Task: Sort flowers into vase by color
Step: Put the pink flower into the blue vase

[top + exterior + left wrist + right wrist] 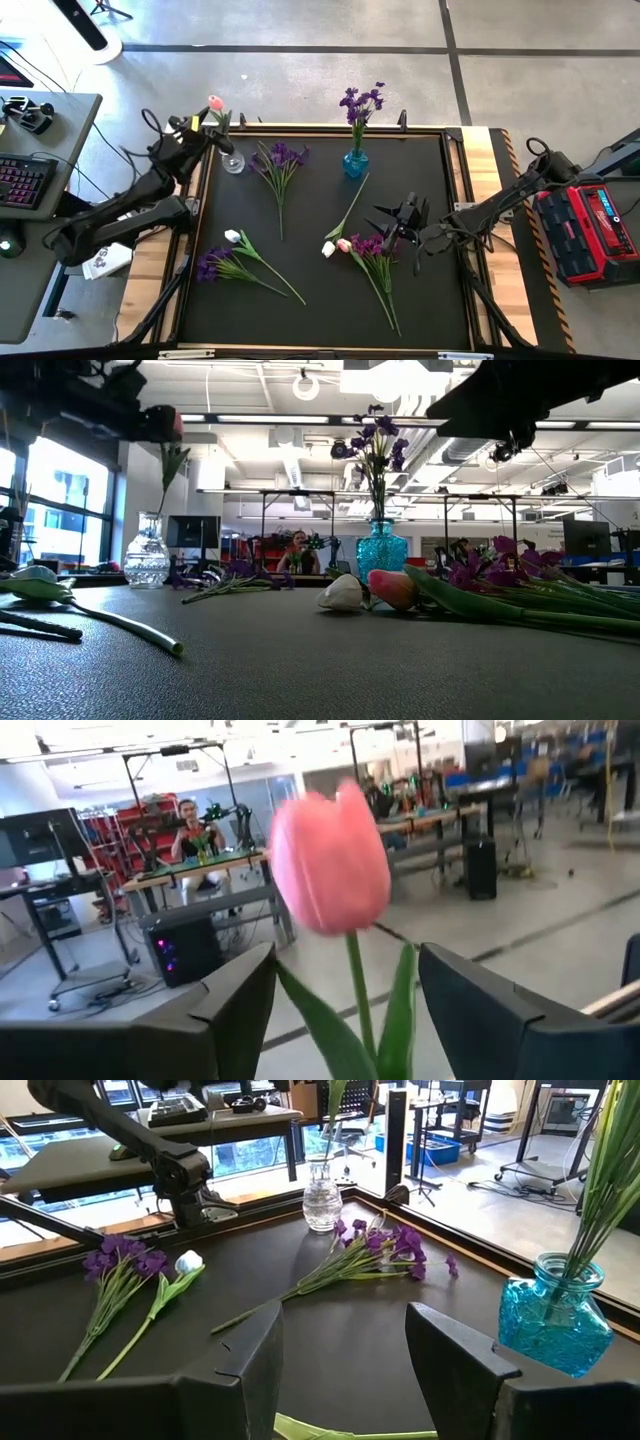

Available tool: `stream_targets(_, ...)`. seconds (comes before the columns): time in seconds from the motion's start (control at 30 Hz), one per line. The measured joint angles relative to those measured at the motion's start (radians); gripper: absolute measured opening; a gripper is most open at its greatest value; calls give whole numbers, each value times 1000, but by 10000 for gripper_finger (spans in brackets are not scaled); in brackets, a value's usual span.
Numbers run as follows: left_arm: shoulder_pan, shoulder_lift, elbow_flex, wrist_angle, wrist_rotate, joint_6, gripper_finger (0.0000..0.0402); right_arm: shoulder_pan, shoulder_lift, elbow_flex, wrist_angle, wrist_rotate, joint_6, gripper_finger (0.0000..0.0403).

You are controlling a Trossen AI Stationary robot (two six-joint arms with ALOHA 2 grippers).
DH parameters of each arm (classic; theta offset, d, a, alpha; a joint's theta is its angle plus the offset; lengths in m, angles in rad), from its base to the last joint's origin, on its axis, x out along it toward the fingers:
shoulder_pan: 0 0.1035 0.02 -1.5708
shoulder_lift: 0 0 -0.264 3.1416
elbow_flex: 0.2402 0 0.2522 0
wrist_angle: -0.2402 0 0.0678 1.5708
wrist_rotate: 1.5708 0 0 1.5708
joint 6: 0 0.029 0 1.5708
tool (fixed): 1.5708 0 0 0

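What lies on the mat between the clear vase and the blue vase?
A loose purple bunch lies between the clear vase and blue vase, blooms toward the far edge. The high view shows it.

Pink tulip (330, 855), blue vase (355, 162), purple flowers (361, 101)

Both arms dark, slim jointed links, loose black cables looped along them. Left gripper (345, 1010): two broad flat dark fingers (235, 1010), angular edges. Right gripper (345, 1365): same matte black fingers, chamfered tips.
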Motion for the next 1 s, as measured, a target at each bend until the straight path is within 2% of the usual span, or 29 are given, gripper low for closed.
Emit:
stream_targets(0.27, -92, -29, 199, -293, -152, -15, 234, 0, 0, 0, 0, 0, -2, 184)
stream_targets(0.37, -153, -31, 259, -343, -170, -12, 234, 0, 0, 0, 0, 0, -2, 184)
stream_targets(0.67, -457, 6, 305, -306, -188, 39, 209, 0, 0, 0, 0, 0, -1, 184)
stream_targets(1.0, -753, 193, 305, -166, -346, 153, 173, 0, 0, 0, 1, 0, 0, 184)
